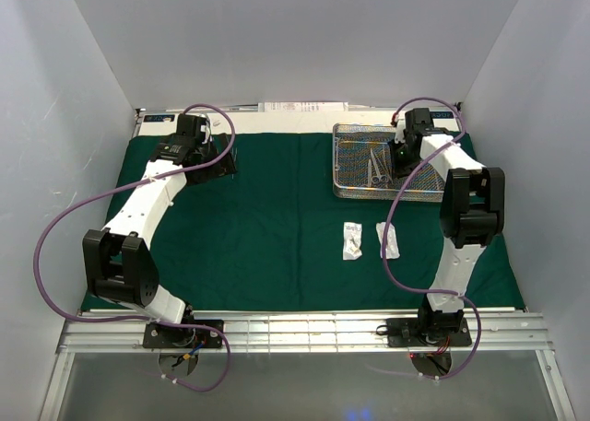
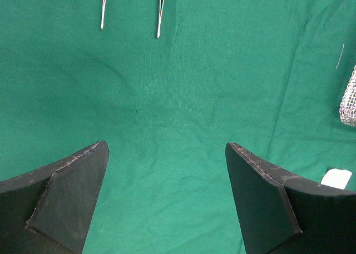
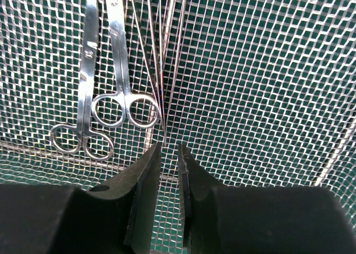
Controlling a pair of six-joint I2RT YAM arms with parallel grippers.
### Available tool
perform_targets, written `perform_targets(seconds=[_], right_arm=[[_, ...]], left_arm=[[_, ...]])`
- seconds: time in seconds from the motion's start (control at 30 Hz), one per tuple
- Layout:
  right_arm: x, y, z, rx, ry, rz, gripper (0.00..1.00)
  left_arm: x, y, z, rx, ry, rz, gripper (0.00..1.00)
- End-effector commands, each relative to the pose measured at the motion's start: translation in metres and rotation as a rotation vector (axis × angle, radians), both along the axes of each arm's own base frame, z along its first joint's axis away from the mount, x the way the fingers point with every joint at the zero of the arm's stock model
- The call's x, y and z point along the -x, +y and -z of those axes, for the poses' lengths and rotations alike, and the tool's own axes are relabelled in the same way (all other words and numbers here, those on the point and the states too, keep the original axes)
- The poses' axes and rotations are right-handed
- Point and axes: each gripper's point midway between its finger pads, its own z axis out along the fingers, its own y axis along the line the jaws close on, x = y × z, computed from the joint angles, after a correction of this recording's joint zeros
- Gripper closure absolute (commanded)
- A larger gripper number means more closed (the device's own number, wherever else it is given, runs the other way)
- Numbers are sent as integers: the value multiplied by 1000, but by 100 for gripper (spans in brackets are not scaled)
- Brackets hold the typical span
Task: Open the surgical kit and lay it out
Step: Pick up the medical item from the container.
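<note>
Dark green drape [image 1: 277, 232], white enclosure walls [image 1: 304, 34]

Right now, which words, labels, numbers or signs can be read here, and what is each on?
No text is legible.
Scissors: stamped marks on the shanks, blurred.
Clear packets: dark print, too small.
White sheet at the far edge: print too small.
Blue labels on the far rail: too small.

A robotics lab test cell: white panels [image 1: 295, 34] are enclosing two cabled white arms [image 1: 147, 200], which are sitting bolted to an aluminium rail [image 1: 304, 329]
</note>
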Motion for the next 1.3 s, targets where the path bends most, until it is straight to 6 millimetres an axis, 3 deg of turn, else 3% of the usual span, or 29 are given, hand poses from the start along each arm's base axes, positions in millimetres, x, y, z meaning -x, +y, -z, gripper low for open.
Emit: perform_targets(seconds=[0.0,0.43,0.73,0.93,1.23,1.27], right_arm=[[-1,4,2,-7,24,-22,75],[2,3,29,81,79,-27,75],[0,-4,33,131,60,-6,90],[-7,-3,16,124,-3,-7,92],[-17,-6,-40,113,-179,77,92],[-20,-6,-55,105,-227,92,92]], left_arm=[[-5,-3,-5,6,-28,15,3],[-4,-2,-2,1,-21,13,3],[-4,-2,0,-1,-15,13,3],[-5,-2,-6,0,-31,13,3],[-10,-8,-27,53,-60,-15,3],[-11,-8,-29,61,-64,-21,3]])
